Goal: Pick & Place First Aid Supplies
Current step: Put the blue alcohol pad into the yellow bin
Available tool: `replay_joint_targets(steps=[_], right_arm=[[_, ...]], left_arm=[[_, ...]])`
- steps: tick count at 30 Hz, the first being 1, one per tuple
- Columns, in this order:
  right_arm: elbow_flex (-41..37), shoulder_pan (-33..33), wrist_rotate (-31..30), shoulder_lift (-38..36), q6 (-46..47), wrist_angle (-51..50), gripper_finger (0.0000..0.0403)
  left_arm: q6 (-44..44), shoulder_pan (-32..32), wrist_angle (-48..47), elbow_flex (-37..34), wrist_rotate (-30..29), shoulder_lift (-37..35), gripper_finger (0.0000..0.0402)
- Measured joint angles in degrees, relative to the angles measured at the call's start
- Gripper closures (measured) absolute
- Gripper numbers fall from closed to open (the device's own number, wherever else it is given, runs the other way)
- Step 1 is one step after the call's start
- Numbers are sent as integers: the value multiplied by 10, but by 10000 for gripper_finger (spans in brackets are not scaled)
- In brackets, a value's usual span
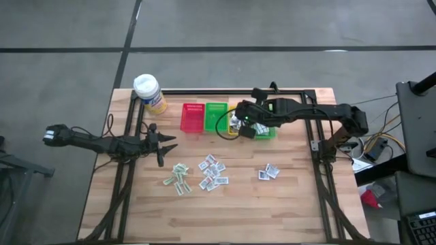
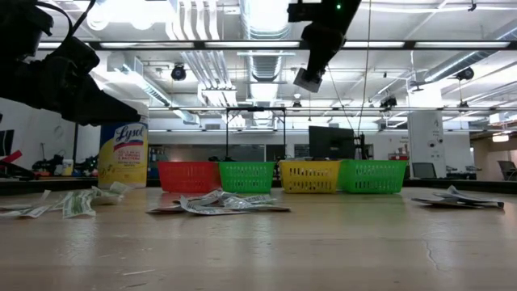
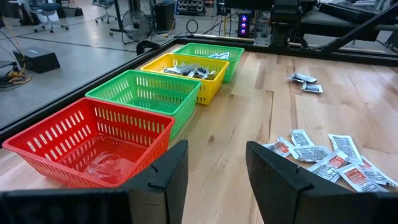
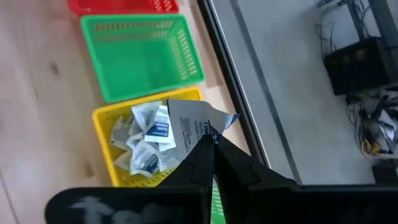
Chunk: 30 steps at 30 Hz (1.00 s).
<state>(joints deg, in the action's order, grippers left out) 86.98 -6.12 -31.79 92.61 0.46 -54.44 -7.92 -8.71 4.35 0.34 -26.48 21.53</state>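
Note:
Small paper packets lie flat on the wooden table in three loose groups: green-printed ones [image 1: 178, 177], a middle group [image 1: 212, 172], and a few at the right [image 1: 268, 172]. My right gripper [image 1: 240, 124] hangs above the yellow basket [image 4: 106, 134], shut on one white packet [image 4: 189, 124] with grey print. Several packets [image 4: 146, 146] lie in that basket. My left gripper [image 1: 163, 144] waits open near the table's left side, in front of the red basket [image 3: 93, 143], with nothing between its fingers. My right gripper pinches the packet by one edge [image 4: 208, 132] between its two fingertips. The fingers slant down from the table's right side. The packet sticks out beyond the fingertips, lifted clear above the yellow basket [image 2: 309, 176].
Red [image 1: 193, 117], green [image 1: 216, 116], yellow and a second green basket [image 1: 267, 132] stand in a row along the far side. A yellow bottle with a white cap [image 1: 150, 93] stands at the far left corner. Bare wood lies toward the near edge.

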Motion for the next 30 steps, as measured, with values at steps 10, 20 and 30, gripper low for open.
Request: replay_joint_targets(steps=[10,20,30], right_arm=[[0,-35,11,32,-47,7,394],[-1,-102,186,83,-127,35,394],[-1,-178,337,129,-151,39,394]], left_arm=[[0,0,0,0,0,0,243],[0,0,0,0,-1,0,243],[0,0,0,0,-2,0,243]])
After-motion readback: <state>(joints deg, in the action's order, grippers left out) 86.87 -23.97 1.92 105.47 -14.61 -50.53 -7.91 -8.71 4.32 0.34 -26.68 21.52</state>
